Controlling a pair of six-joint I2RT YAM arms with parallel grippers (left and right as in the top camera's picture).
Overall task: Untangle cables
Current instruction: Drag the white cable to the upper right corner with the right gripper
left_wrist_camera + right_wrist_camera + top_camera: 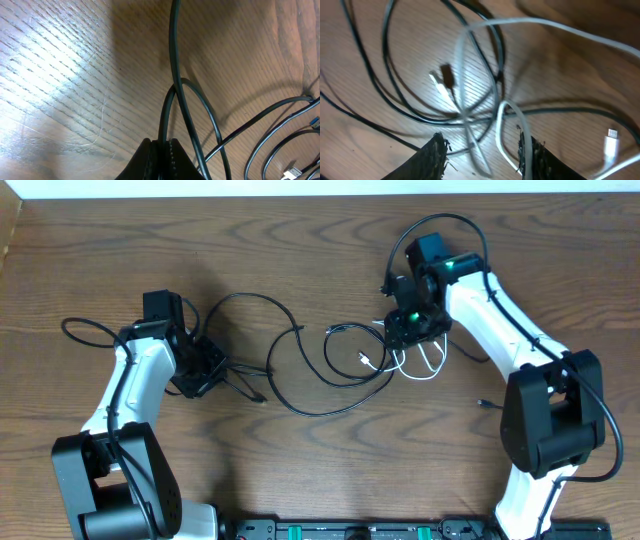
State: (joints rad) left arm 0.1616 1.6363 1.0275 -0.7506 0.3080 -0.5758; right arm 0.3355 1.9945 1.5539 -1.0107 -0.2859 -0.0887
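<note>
Long black cables (300, 375) lie in overlapping loops across the middle of the table. A shorter white cable (425, 365) is tangled with them on the right. My left gripper (205, 372) is at the loops' left end, and in the wrist view the left gripper (161, 142) is shut on a black cable (175, 60) that runs straight up from its tips. My right gripper (405, 332) hangs low over the white cable. In its wrist view the right gripper (480, 145) has its jaws apart, with strands of the white cable (500, 125) between the fingers (427, 155).
A white plug (610, 142) lies to the right of the right fingers, and small plug ends (442, 80) lie among the black loops. A small dark plug end (483, 403) sits near the right arm's base. The table's far edge (300, 194) runs along the top.
</note>
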